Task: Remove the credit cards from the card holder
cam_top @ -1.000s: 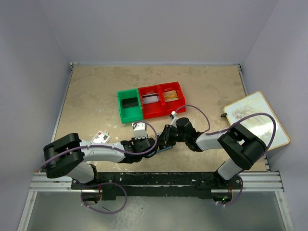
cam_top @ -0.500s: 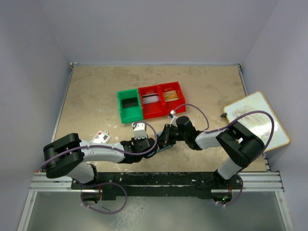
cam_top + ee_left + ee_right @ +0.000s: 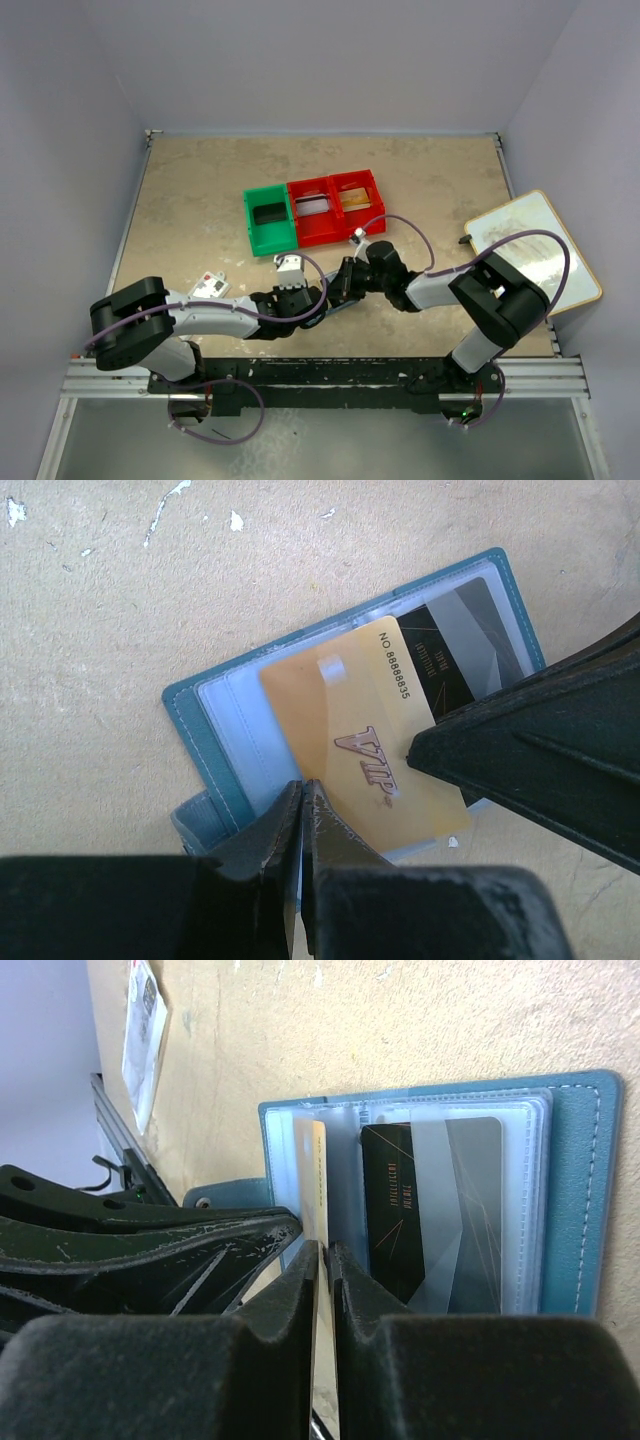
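Pinching one gold card (image 3: 365, 750): right hand (image 3: 323, 1255); left hand (image 3: 302, 790) closed; one dark card (image 3: 430, 1210) slotted.

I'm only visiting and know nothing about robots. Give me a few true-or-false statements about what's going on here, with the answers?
1. The card holder lies open on the table. True.
2. The right gripper is pinching the gold card. True.
3. The dark card lies loose on the table. False: it sits in a slot of the card holder.
4. The left gripper is wide open. False: it is shut.
5. All three bins are red. False: there is one green bin beside two red bins.
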`<state>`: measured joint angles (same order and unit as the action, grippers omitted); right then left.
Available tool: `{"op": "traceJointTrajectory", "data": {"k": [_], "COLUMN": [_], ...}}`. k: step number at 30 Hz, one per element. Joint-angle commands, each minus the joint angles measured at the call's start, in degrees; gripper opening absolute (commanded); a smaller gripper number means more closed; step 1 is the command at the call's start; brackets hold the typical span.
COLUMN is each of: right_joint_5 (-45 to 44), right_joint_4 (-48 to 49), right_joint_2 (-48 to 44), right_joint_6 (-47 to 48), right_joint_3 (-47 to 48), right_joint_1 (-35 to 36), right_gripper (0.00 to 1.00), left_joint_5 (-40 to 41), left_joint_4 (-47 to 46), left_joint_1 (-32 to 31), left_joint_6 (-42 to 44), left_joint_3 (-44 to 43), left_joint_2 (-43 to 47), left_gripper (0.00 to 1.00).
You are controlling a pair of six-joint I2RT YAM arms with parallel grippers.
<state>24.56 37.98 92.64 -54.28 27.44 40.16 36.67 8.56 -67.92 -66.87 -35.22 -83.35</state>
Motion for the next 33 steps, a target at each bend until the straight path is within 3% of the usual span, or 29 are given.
{"op": "traceJointTrajectory", "data": {"k": [1, 6, 10, 14, 16, 25, 33], "right_joint_5": [1.8, 4.9, 4.6, 4.0, 3.9, -0.1, -0.9], "right_joint_4": [5.3, 11.1, 12.9, 12.8, 11.9, 7.4, 17.8], "right_joint_2": [1.5, 3.2, 3.0, 2.4, 1.4, -5.9, -6.8], "right_joint_6": [1.1, -0.9, -1.3, -1.2, -1.2, -0.7, -7.1], "right_joint_3": [1.3, -1.0, -1.6, -1.9, -2.5, -5.5, -14.7], "right_joint_1": [-0.1, -0.1, -0.1, -0.1, 0.0, -0.1, 0.6], "right_gripper": [0.09, 0.17, 0.17, 0.09, 0.00, 0.00, 0.00], "left_joint_5": [-0.3, -0.3, 0.1, 0.3, 0.2, 0.4, -5.6], "left_joint_4": [1.1, 2.3, 3.1, 2.9, 2.9, 2.4, -6.2], "left_joint_1": [-0.1, -0.1, -0.1, -0.1, -0.1, -0.1, -0.2], "left_joint_6": [0.2, 0.5, 0.4, 0.1, 0.1, 0.9, 10.7], "left_joint_3": [0.8, 0.6, 0.5, 0.6, 0.6, 1.1, 1.0], "left_joint_2": [0.6, 1.3, 1.5, 1.5, 1.4, 2.6, 4.3], "left_gripper": [0.00, 0.00, 0.00, 0.00, 0.00, 0.00, 0.00]}}
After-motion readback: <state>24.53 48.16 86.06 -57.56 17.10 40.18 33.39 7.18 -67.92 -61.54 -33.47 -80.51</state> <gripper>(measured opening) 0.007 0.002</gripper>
